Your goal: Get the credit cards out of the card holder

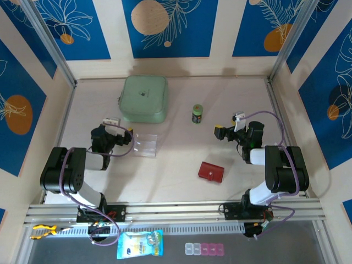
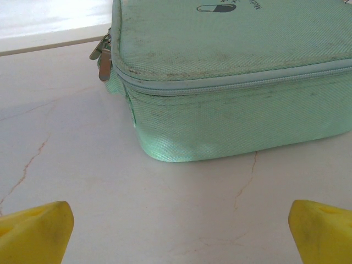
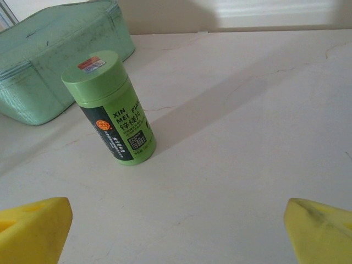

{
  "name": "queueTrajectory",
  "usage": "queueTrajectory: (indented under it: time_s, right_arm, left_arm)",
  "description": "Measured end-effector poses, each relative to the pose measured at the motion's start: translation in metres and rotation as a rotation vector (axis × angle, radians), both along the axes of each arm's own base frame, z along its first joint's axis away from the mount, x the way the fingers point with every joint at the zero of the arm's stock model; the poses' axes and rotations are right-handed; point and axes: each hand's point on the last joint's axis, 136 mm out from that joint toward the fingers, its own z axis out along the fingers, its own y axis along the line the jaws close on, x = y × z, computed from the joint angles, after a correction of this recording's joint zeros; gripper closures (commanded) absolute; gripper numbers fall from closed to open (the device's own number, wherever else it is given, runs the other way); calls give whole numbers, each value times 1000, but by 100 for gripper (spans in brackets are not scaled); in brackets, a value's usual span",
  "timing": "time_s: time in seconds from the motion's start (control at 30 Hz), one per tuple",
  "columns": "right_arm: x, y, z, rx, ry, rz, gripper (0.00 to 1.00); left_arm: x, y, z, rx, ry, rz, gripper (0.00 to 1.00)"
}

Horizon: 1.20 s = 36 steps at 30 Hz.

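The left arm and right arm are chunky black blocks joined by pale grey-white sleeves. A thin lilac cable loops along each. The left tool and right tool end in bright yellow, wedge-shaped fingertips, faintly scuffed. A small white box sits just behind each tool.

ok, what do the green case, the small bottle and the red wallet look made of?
Green case: woven fabric, matte, visible weave, scuffed; zip pull looks metal. Small bottle: smooth plastic probably, semi-gloss lid, printed label. Red wallet: leather-like perhaps; too small to tell.
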Motion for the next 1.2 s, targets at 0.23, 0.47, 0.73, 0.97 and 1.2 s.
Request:
queueTrajectory:
  time_s: [0.23, 0.47, 0.73, 0.97, 1.2]
  right_arm:
    - [1, 0, 1, 0, -6, 0, 1]
    - [1, 0, 1, -1, -7, -2, 1]
    - [1, 1, 4, -23, -9, -28, 1]
    - [-1, 12, 23, -62, 0, -23, 1]
    - [-13, 25, 42, -93, 53, -30, 4]
  left_arm:
    - [0, 0, 0, 0, 0, 0, 0]
    - [0, 0, 0, 0, 0, 0, 0]
    - [-4, 3, 24, 4, -34, 15, 0]
    - [-7, 6, 43, -4, -13, 55, 0]
    - [-10, 7, 58, -60, 83, 120, 5]
